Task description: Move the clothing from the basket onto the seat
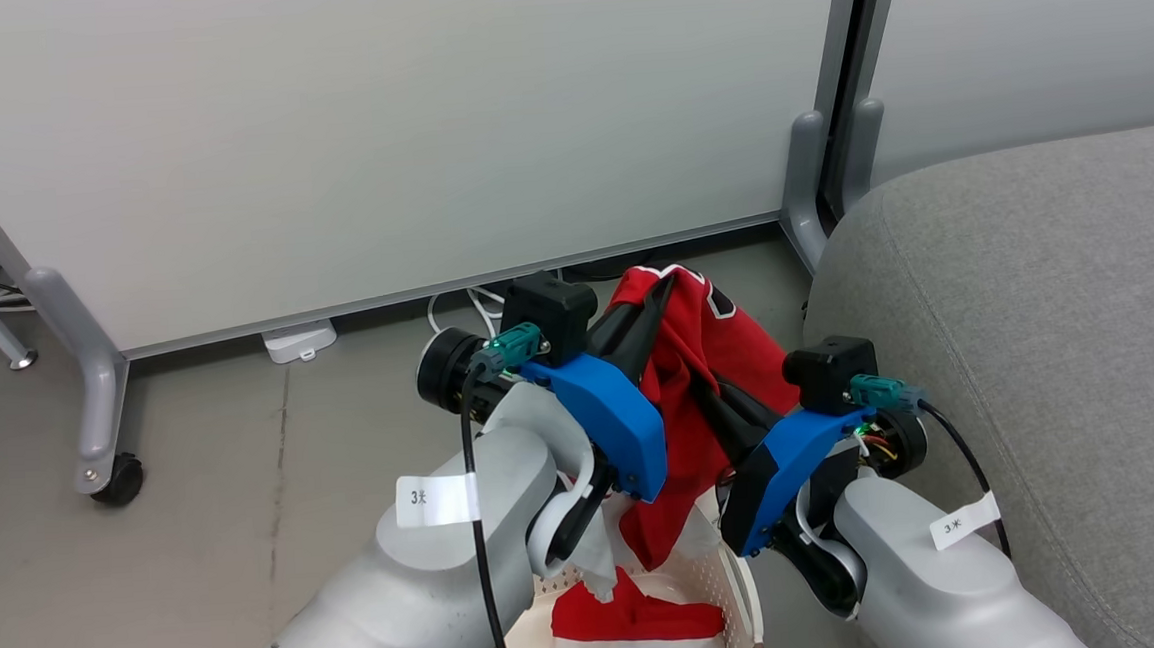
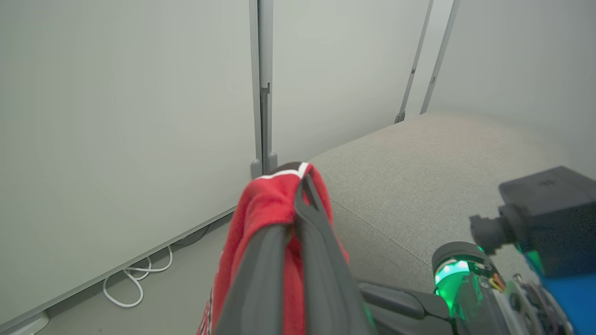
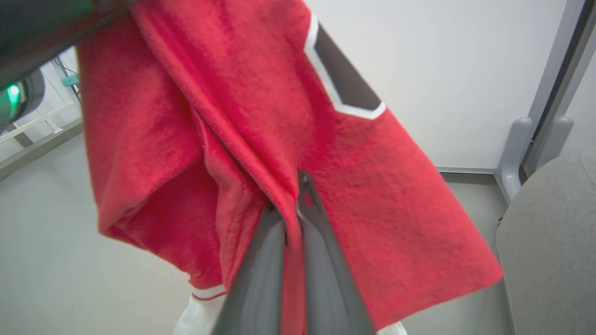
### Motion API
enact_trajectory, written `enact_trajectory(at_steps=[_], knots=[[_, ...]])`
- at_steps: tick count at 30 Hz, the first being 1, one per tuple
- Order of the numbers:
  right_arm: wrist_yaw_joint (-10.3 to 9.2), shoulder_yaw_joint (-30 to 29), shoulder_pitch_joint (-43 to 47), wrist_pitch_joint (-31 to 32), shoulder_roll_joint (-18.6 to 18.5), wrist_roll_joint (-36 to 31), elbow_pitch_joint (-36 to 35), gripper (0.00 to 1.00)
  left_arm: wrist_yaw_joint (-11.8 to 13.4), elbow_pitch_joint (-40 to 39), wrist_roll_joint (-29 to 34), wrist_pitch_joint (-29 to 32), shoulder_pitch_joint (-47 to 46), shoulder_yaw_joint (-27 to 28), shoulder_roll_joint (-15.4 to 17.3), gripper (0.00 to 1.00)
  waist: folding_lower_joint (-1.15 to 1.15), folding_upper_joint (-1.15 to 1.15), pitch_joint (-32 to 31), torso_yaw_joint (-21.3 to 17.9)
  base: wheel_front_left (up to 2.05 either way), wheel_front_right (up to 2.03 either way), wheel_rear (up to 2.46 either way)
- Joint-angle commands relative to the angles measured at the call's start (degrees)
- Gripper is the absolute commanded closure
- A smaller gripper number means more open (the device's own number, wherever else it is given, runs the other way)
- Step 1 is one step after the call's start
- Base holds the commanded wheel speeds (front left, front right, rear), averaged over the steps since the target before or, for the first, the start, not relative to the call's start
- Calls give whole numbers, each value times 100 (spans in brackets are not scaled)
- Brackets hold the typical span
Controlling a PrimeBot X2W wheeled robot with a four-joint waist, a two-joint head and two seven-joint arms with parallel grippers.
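The red jersey, printed with a black-and-white number, is hanging bunched in the air. The left hand is pinching its top edge and the right hand is pinching a fold lower down. The plain red garment with a broad white band is lying crumpled in the cream perforated basket, below both hands. The grey woven seat is sitting just beside the right hand, on its outer side.

Jersey red, black-white print; sofa grey; garment red, white band.
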Motion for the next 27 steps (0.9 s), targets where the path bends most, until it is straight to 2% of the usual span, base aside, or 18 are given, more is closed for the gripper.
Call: enact_trajectory(at_steps=[1, 3, 4, 5, 10, 14, 21, 27], knots=[[3, 28, -84, -28, -16, 41, 27, 100, 21, 32, -11, -47, -89, -24, 1, 72, 0, 0, -7, -2, 0, 0, 0], [3, 44, -102, -33, -16, 46, 47, 100, 41, 53, -3, -56, -97, -40, 0, 56, 0, 0, -13, -2, 0, 0, 0], [3, 48, -106, -37, -16, 46, 55, 100, 54, 62, 12, -56, -103, -47, 0, 40, 0, 0, -16, -1, 0, 0, 0], [3, 52, -108, -39, -16, 51, 61, 100, 60, 71, 33, -65, -106, -50, 0, 0, 0, 0, -18, -1, 0, 0, 0], [3, -62, -162, -43, -16, -29, -14, 100, 38, 100, 175, -87, 4, -17, 43, 0, 0, 0, -14, -11, 0, 0, 0], [3, -289, -102, -45, -16, -205, -152, 100, 90, -103, 389, -93, 295, 261, 258, 0, 0, 0, 18, -16, 0, 0, 0], [3, -776, 108, -46, -16, -593, -411, 100, 362, -1071, 1133, -91, 1379, 1316, 722, 0, 0, 0, 65, 29, 0, 0, 0], [3, -1104, 238, -46, -15, -833, -665, 100, 512, -2010, 1894, -92, 2538, 2463, 951, 0, 0, 0, 95, 42, 0, 0, 0]])
